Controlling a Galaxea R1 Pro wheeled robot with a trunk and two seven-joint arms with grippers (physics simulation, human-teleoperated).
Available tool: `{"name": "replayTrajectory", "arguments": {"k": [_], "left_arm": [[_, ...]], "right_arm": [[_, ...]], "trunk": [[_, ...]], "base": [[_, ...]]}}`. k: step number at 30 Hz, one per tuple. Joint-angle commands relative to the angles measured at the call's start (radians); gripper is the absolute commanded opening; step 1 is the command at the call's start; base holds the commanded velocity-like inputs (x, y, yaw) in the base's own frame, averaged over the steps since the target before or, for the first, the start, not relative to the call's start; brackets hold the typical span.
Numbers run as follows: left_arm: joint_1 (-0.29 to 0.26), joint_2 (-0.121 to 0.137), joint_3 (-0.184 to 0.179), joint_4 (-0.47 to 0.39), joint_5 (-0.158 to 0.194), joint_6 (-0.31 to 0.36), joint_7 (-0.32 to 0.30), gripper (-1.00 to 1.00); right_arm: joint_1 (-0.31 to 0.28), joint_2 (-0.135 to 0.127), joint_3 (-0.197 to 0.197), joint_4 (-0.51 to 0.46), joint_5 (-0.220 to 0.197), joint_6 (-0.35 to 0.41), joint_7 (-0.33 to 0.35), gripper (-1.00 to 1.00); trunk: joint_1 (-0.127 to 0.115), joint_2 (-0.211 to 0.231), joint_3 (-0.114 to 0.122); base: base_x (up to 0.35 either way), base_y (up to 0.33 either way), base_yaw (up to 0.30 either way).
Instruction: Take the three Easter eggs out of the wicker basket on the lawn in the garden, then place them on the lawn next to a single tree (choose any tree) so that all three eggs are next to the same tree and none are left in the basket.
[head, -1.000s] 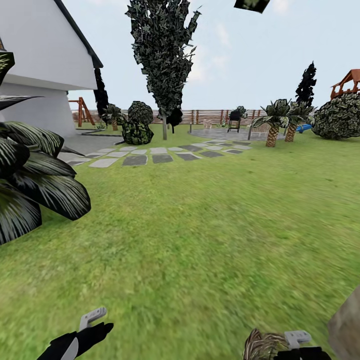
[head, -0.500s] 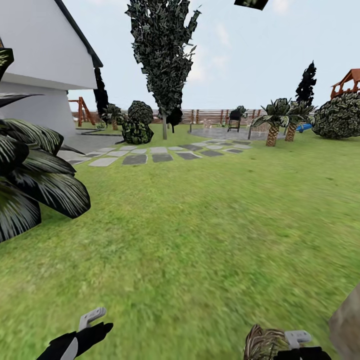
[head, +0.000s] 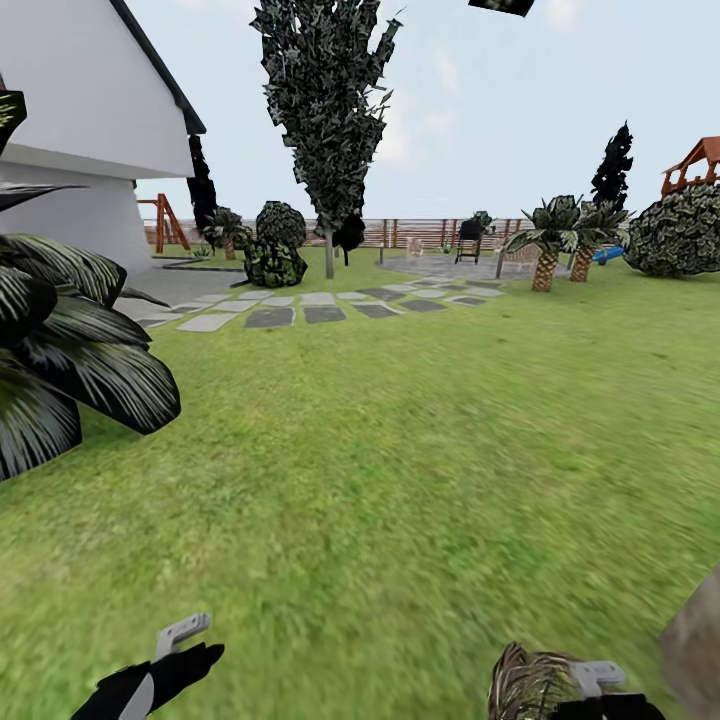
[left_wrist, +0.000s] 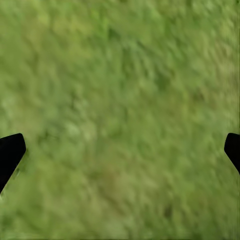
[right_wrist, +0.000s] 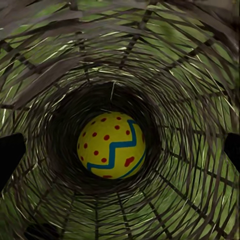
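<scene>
I have the right gripper (right_wrist: 120, 150) poised over the mouth of the brown woven wicker basket (right_wrist: 190, 75), looking straight down its narrowing shaft, and its jaws are spread wide with only the dark tips showing at either edge of the right wrist view, pinching nothing. At the bottom sits one small yellow Easter egg (right_wrist: 111, 145) with red spots and a blue zigzag band; I can see only this one, so I judge the other two are either out already or hidden from me. The arm is lined up on the basket's axis, I think, because a tall narrow bucket leaves no other way in than a straight plunge. In the head view the basket's rim (head: 525, 680) sits at about 5 o'clock, close to my base, on the mottled green lawn (head: 400, 450). The mottled grey-brown tree trunk (head: 695, 650) shows at the edge, just beside the basket, which makes it the handy drop spot. The left gripper (left_wrist: 120, 150) hangs over bare grass at 7 o'clock, jaws spread and empty, free to steady the basket if needed.
</scene>
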Motion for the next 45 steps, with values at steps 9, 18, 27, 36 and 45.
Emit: {"name": "replayTrajectory", "arguments": {"k": [9, 18, 27, 36, 45], "left_arm": [[0.0, 0.013, 0.006, -0.024, 0.007, -0.034, -0.005, 1.0], [0.0, 0.016, 0.009, -0.026, 0.007, -0.04, -0.005, 1.0], [0.0, 0.015, 0.009, -0.025, 0.007, -0.039, -0.004, 1.0], [0.0, 0.012, 0.008, -0.025, 0.006, -0.039, -0.003, 1.0], [0.0, 0.012, 0.006, -0.025, 0.006, -0.039, -0.002, 1.0]], "right_arm": [[0.001, -0.003, -0.006, -0.003, 0.003, -0.011, -0.002, 1.0], [0.0, 0.003, -0.007, -0.003, 0.003, -0.022, -0.003, 1.0], [0.001, 0.003, -0.007, -0.003, 0.003, -0.021, -0.003, 1.0], [0.0, 0.003, -0.007, -0.001, 0.003, -0.021, -0.004, 1.0], [0.001, 0.003, -0.007, -0.001, 0.003, -0.022, -0.005, 1.0]], "trunk": [[0.0, 0.0, -0.001], [0.0, 0.0, -0.001], [0.023, -0.042, -0.02], [0.057, -0.105, -0.048], [0.092, -0.168, -0.076]], "base": [[0.0, 0.0, 0.0], [0.0, 0.0, 0.0], [0.0, 0.0, 0.0], [0.0, 0.0, 0.0], [0.0, 0.0, 0.0]]}}
